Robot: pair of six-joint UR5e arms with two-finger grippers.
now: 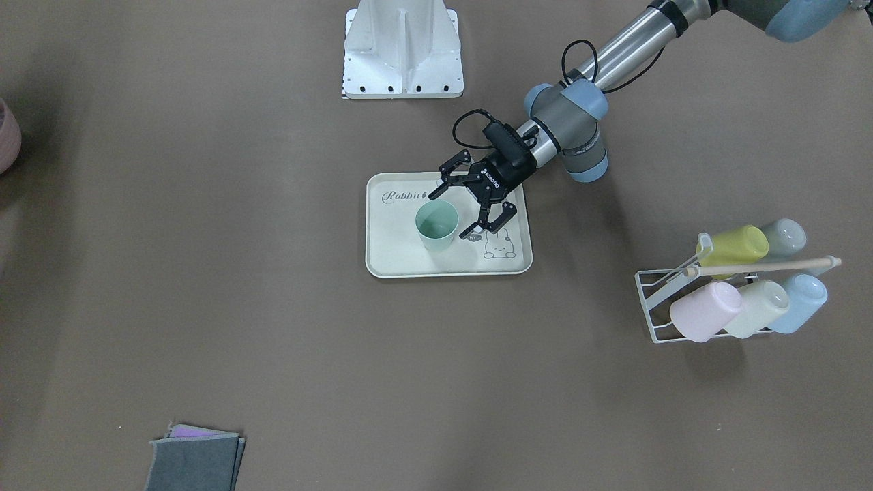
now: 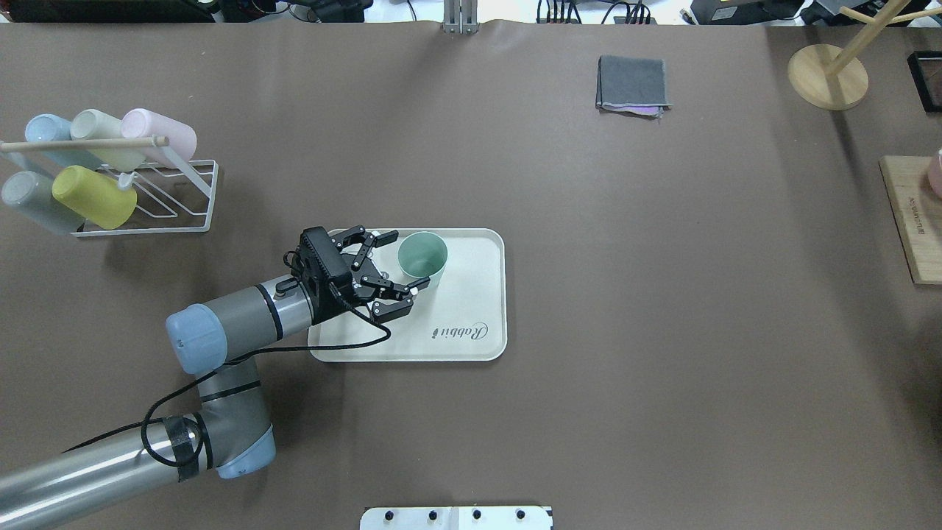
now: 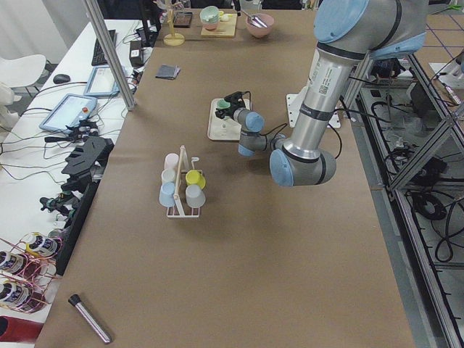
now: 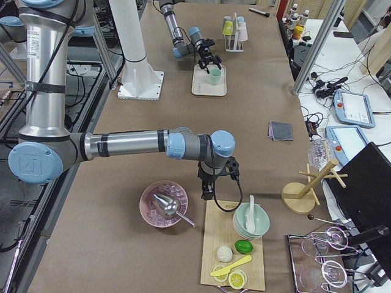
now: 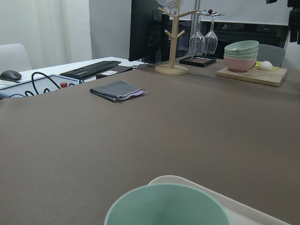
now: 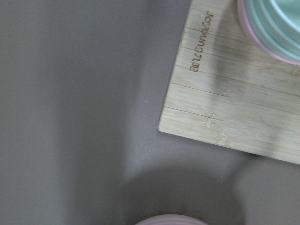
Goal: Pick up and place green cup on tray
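The green cup (image 2: 422,254) stands upright on the cream tray (image 2: 471,294) with the "Rabbit" print, mouth up. In the front view the cup (image 1: 436,225) sits near the middle of the tray (image 1: 395,262). My left gripper (image 2: 406,259) is open, its fingers spread to either side of the cup's near wall and holding nothing. In the left wrist view the cup's rim (image 5: 164,206) fills the bottom edge and no fingers show. My right gripper (image 4: 215,183) hangs far off over the corner of a wooden board (image 6: 243,108); it is open.
A white wire rack (image 2: 176,210) with several pastel cups lies left of the tray. A folded grey cloth (image 2: 633,82) lies at the far side. A wooden stand (image 2: 828,73), stacked bowls (image 4: 250,221) and a pink bowl (image 4: 164,204) are at the right end.
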